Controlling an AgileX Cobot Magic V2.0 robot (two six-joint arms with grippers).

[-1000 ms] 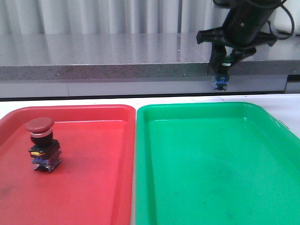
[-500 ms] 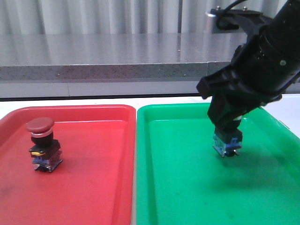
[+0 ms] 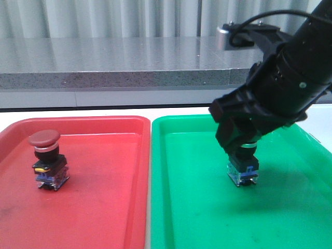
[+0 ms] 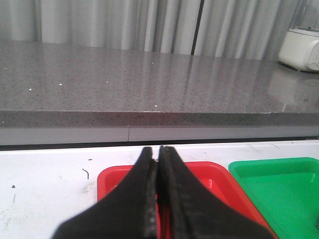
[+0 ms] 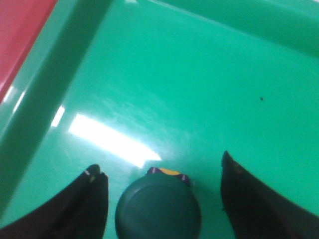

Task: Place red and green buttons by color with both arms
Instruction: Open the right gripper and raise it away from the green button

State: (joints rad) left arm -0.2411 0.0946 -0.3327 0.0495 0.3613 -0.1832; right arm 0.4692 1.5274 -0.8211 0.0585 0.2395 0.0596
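Note:
The red button (image 3: 46,158) stands upright at the left of the red tray (image 3: 104,207). The green button (image 3: 242,170) stands on the floor of the green tray (image 3: 197,207), right of its middle. My right gripper (image 3: 239,142) hangs aslant over it, open. In the right wrist view the dark-green cap (image 5: 158,211) lies between the fingers (image 5: 92,199) with a gap on each side. My left gripper (image 4: 158,149) is shut on nothing, facing the far rim of the red tray (image 4: 114,179); the front view does not show it.
The two trays lie side by side on a white table (image 4: 45,184). A grey counter ledge (image 3: 114,78) runs behind them. A white appliance (image 4: 301,47) stands on the counter at the far right. The green tray's corner (image 4: 279,184) shows beside the left gripper.
The right arm has come down from above the counter into the green tray, moving toward the front camera. The green button hung in its grip before; now it stands on the tray and the fingers are apart.

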